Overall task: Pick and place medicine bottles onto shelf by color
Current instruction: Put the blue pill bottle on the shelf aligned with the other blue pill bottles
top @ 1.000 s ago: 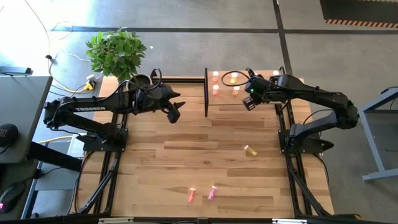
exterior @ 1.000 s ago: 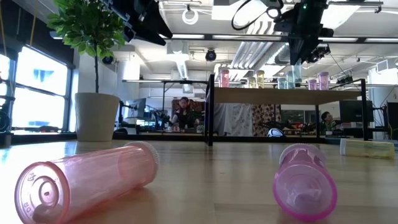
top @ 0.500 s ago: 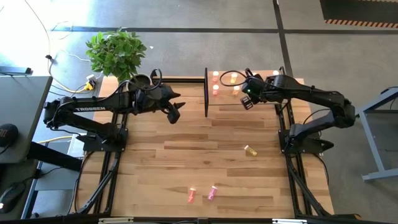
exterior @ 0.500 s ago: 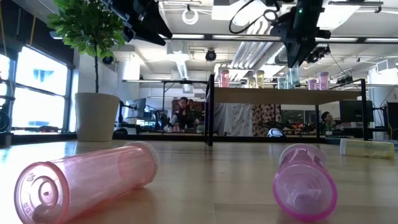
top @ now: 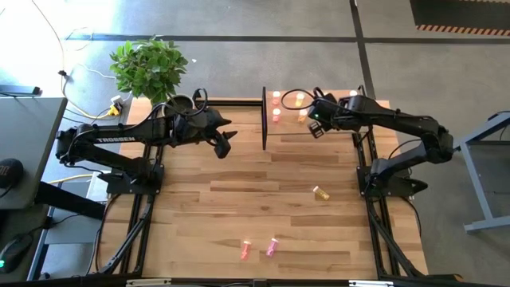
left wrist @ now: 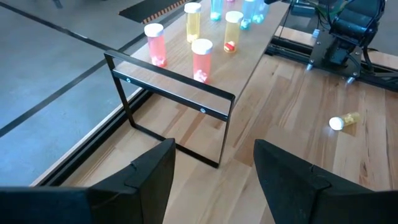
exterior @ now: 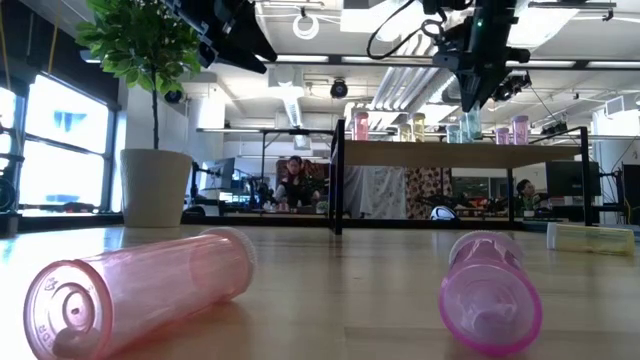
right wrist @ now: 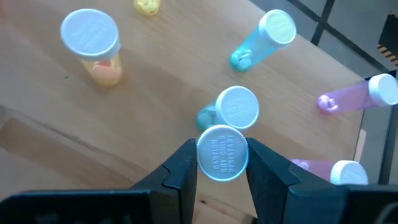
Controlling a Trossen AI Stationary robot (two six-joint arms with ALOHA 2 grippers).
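A pale blue bottle (right wrist: 222,153) is clamped by its white cap between the fingers of the right gripper (top: 315,127), which is held above the shelf (top: 319,137) at the far side of the table (top: 239,191). Directly beneath it, a second blue bottle (right wrist: 235,108) is seen standing on the light-wood board, with another blue bottle (right wrist: 267,36), two magenta bottles (right wrist: 360,96) and a yellow bottle (right wrist: 93,46) standing nearby on the same board. Two red-pink bottles (left wrist: 155,42) are placed upright at the shelf's other end, near its black frame. The left gripper (top: 222,142) is held in the air over the table just beside the shelf's end, its fingers spread apart with nothing between them. On the table itself, a yellow bottle (top: 320,192) is left lying near the right arm's base, and a red-pink bottle (top: 245,251) and a magenta bottle (top: 272,246) are lying side by side near the front edge.
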